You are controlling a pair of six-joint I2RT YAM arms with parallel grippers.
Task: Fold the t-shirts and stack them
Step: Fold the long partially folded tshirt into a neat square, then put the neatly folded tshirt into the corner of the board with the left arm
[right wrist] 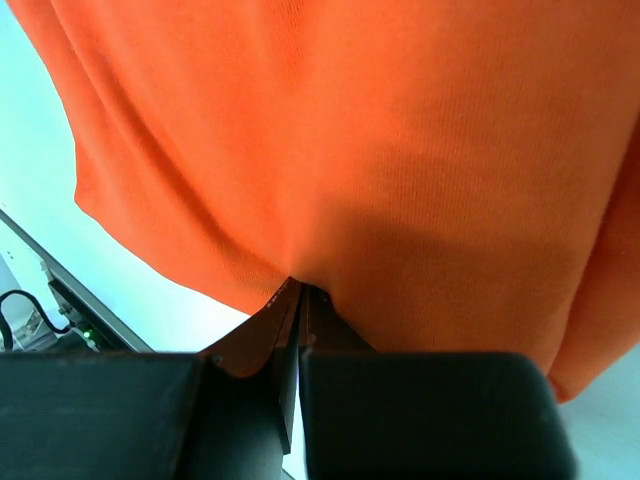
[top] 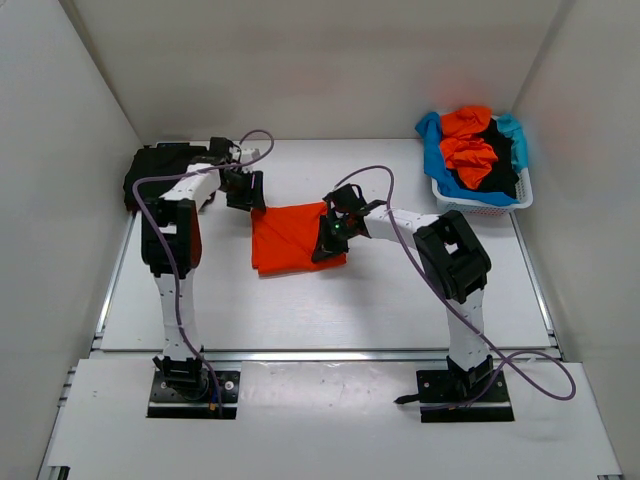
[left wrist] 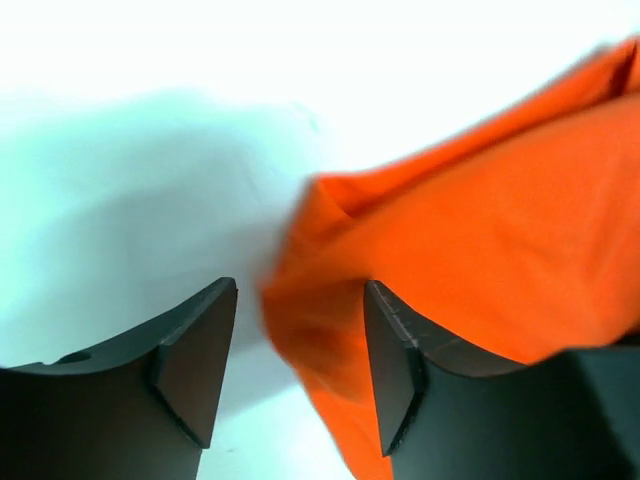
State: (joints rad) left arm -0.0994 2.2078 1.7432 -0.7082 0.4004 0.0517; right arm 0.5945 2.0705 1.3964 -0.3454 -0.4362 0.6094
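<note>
Bright orange t-shirt [top: 290, 238] — soft, light, limp, probably best pinched at an edge or corner — lying partly folded mid tabletop [top: 300, 310]. Right jaws clamped shut on its right edge; left jaws spread apart at its far left corner, not closed on it.

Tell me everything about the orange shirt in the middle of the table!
The orange t-shirt is soft, plain, bright cloth, folded into a rumpled square with creases. It lies on the white table between both arms. The right tool is shut, pinching its right edge. The left tool stands open at its far left corner.
</note>
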